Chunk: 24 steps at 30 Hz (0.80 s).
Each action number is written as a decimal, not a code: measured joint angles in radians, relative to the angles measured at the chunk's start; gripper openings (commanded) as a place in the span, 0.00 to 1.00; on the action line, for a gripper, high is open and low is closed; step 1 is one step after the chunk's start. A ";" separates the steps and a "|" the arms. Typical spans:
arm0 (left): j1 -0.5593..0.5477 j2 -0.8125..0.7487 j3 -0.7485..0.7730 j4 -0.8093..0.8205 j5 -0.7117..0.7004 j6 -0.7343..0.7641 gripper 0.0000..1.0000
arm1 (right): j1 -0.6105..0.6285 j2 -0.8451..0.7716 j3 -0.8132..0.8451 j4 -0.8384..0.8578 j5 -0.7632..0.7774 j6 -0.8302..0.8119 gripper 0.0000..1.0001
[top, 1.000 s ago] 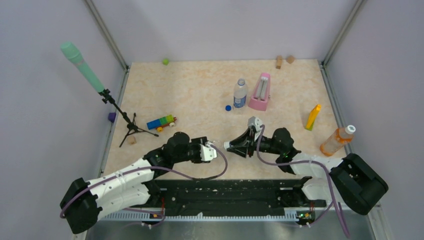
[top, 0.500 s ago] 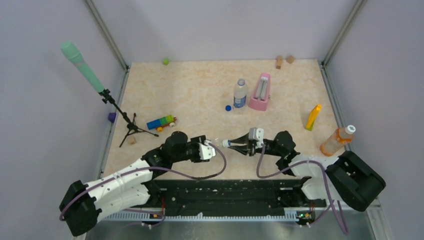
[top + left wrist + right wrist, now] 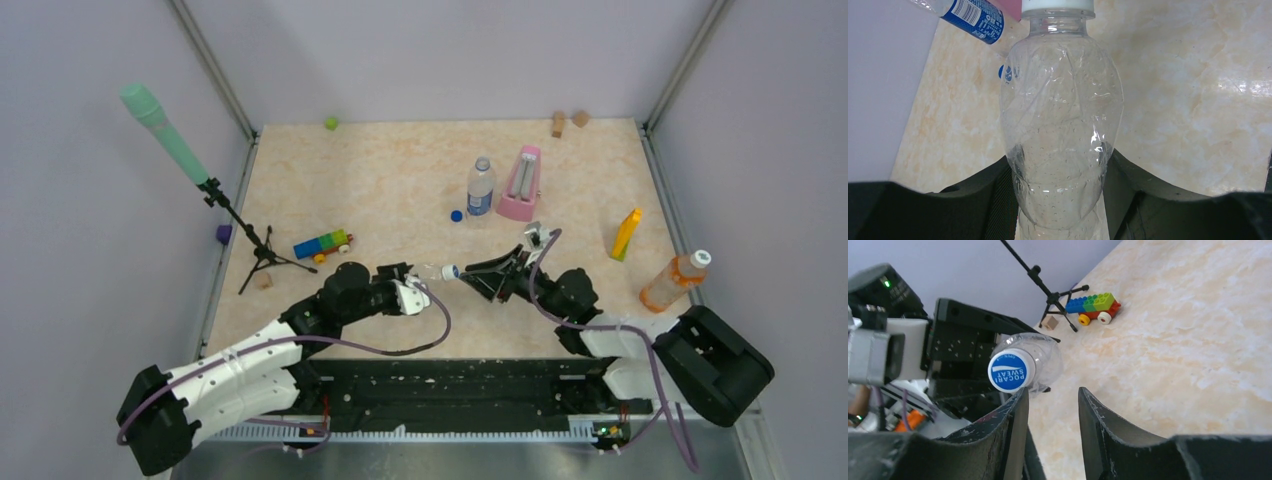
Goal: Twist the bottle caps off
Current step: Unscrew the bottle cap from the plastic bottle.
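Over the pale marbled tabletop (image 3: pixel 380 180), near middle, the left tool (image 3: pixel 1060 165) clamps the plain clear plastic bottle (image 3: pixel 1060 125) sideways. The right tool (image 3: pixel 1053 392), pinched on its blue-topped white screw cap (image 3: pixel 1010 371) a moment ago, has let go (jaws narrowly apart, empty), likely resetting for another twist.

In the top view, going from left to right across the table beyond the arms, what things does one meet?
toy car → loose blue cap → labelled bottle → metronome → yellow object → orange bottle
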 measured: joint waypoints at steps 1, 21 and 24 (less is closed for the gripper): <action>0.000 0.000 0.000 0.000 -0.005 0.005 0.00 | 0.000 -0.017 -0.006 -0.015 0.015 0.051 0.42; 0.000 -0.032 -0.037 0.010 -0.021 0.055 0.00 | 0.000 -0.417 0.027 -0.546 0.159 0.315 0.64; 0.000 -0.032 -0.039 0.010 -0.021 0.055 0.00 | 0.000 -0.415 0.028 -0.600 0.160 0.327 0.64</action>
